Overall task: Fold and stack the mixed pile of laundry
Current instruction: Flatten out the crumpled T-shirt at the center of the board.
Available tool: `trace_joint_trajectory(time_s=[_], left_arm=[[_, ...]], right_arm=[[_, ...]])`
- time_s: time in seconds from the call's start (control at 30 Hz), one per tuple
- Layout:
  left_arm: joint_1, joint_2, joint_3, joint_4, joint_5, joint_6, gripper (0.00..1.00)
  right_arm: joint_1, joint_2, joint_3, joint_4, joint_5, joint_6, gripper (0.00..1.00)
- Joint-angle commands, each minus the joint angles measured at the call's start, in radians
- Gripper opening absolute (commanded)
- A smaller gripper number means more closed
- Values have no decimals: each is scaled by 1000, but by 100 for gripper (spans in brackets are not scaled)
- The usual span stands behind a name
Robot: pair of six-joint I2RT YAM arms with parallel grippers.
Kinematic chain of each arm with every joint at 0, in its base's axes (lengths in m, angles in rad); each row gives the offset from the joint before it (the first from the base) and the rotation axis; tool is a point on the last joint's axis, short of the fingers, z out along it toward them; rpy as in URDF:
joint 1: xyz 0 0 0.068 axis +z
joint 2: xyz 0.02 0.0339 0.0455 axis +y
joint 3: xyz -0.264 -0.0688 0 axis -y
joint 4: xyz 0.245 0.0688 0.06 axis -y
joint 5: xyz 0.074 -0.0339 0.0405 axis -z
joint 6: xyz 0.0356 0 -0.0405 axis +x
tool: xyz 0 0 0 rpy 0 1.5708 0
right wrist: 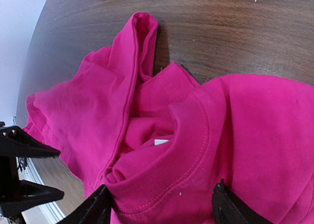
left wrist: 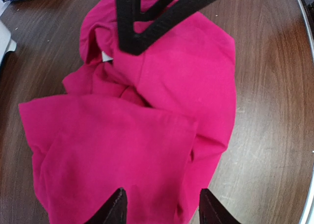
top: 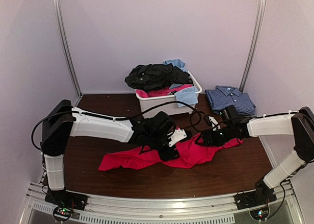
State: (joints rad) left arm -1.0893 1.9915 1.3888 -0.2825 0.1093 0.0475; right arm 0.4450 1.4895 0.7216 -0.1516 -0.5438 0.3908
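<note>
In front of the white tub (top: 162, 104) the pink-red shirt (top: 126, 161) lies crumpled, left gripper (left wrist: 164, 204) and right gripper (right wrist: 162, 205) both upon it, jaws apart astride its folds.

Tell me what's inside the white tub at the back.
A black garment heaped on top, light blue cloth behind it and draped over the rim, pink-red fabric peeking out underneath. The tub walls and that heap hide anything deeper.
</note>
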Motion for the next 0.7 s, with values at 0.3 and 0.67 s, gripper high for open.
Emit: trace_joint_trajectory(time_s=[0.3,0.67], left_arm=[[-22,183,186,121,18,-18,61],[-11,173,171,136,-51,-80,12]], right_arm=[[-67,-34,-137,85,-33,87,63],[-68,-51,-224,147,-46,155,58]])
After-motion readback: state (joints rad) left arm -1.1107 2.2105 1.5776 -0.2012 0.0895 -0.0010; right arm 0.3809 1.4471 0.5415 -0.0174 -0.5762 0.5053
